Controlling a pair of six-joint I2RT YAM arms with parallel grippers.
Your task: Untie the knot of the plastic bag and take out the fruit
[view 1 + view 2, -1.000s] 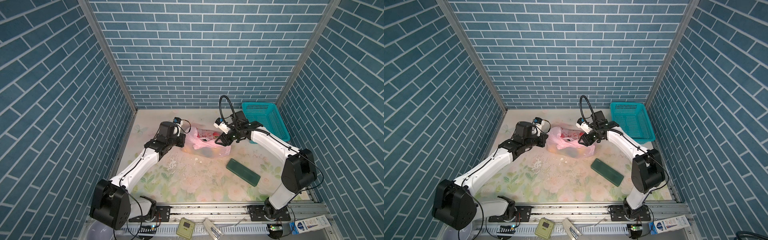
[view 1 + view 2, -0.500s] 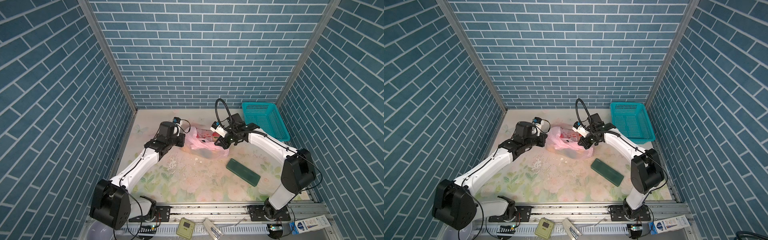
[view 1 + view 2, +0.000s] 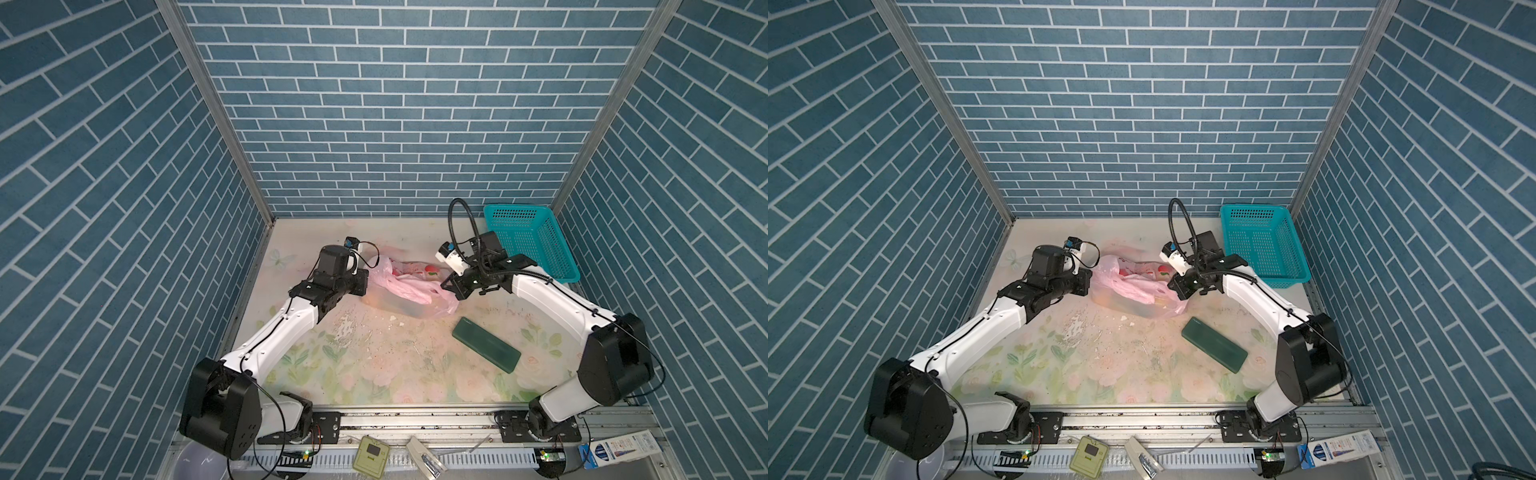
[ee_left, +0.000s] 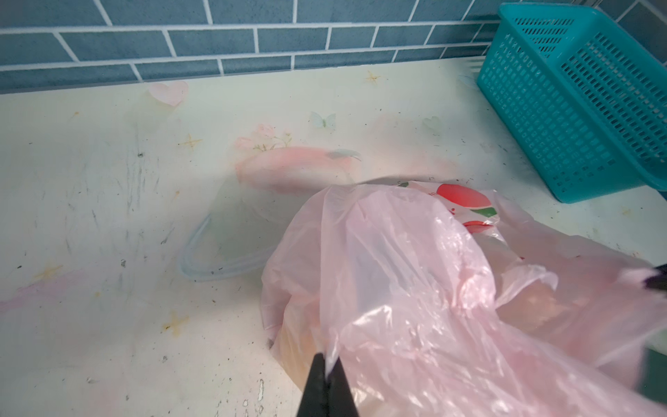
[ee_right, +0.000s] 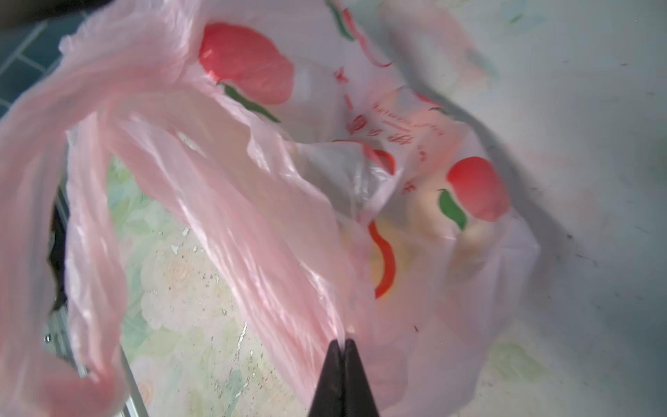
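Two arms stretch low inward; left gripper (image 4: 326, 365) and right gripper (image 5: 343, 343) each pinch the thin pale-pink plastic bag (image 3: 409, 291).

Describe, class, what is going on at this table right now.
Two robot arms are working on the pink plastic bag mid-table. The left pincer is shut on its plastic at one side, the right pincer at the opposite side. The fruit sits inside the bag; none is out yet.
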